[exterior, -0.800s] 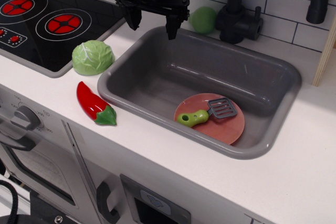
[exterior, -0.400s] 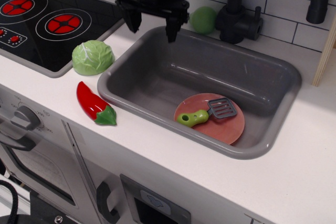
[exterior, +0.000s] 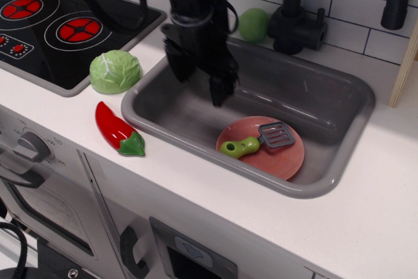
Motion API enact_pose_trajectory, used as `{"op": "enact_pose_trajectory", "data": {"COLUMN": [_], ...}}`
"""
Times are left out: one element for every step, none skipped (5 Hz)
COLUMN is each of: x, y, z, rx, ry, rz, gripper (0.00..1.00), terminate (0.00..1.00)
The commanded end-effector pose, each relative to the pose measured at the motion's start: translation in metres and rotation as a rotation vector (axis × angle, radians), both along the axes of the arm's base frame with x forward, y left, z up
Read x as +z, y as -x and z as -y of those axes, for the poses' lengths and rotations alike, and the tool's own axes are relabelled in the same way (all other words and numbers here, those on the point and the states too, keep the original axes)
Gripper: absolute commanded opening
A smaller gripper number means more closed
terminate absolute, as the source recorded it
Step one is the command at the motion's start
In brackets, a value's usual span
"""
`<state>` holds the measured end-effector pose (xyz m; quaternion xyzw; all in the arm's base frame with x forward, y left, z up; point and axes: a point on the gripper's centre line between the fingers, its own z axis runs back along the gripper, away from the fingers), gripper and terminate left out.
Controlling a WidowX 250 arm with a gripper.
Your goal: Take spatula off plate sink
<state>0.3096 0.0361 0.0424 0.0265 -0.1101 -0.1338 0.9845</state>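
The spatula [exterior: 255, 140], with a lime-green handle and a dark grey slotted blade, lies across the salmon-pink plate [exterior: 287, 161]. The plate sits on the floor of the grey sink [exterior: 339, 161], at its front right. My black gripper [exterior: 200, 86] hangs open and empty inside the sink, over its left half. Its fingertips [exterior: 220, 93] point down, above and to the left of the spatula's handle, apart from it.
A green cabbage [exterior: 115, 70] and a red chili pepper [exterior: 115, 129] lie on the counter left of the sink. A black stovetop [exterior: 59, 27] is at the far left. A green ball [exterior: 253, 25] and a black faucet [exterior: 307, 11] stand behind the sink.
My gripper has dropped from above the sink's back left rim down into the basin and moved toward the plate. The spatula and plate have not moved.
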Motion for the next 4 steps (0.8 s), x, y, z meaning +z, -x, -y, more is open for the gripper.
{"op": "enact_pose_trajectory", "data": {"x": [0.008,0.001,-0.008,-0.021], "y": [0.006,0.011,0.013,0.011], "z": [0.025,0.036,0.04,0.044], "rx": [-0.159,-0.162,-0.169,-0.168], "ry": [0.027,0.024,0.022,0.003], "rz": [-0.069,-0.066,-0.079,-0.076], "gripper": [1.0,1.0,1.0,1.0], "terminate": [0.0,0.0,0.0,0.0]}}
